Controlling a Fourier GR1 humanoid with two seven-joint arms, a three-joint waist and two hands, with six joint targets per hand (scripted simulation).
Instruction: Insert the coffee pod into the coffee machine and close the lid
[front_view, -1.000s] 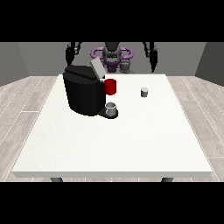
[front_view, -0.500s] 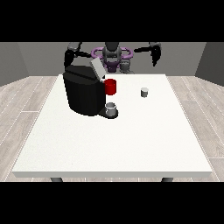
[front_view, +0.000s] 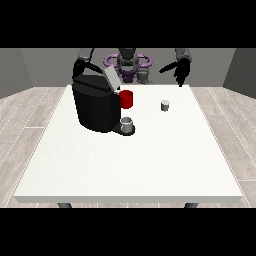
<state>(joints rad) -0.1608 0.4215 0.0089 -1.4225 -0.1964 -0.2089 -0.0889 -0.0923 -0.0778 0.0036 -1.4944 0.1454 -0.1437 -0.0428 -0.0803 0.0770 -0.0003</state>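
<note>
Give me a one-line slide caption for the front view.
Coffee pod sits untouched beside the open-lidded coffee machine; hand at the view's right hovers above the table's far edge.

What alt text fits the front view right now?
A small grey coffee pod sits alone on the large white table, right of a black coffee machine with its lid raised. The black hand at the view's right hovers above the far edge, behind the pod.
</note>
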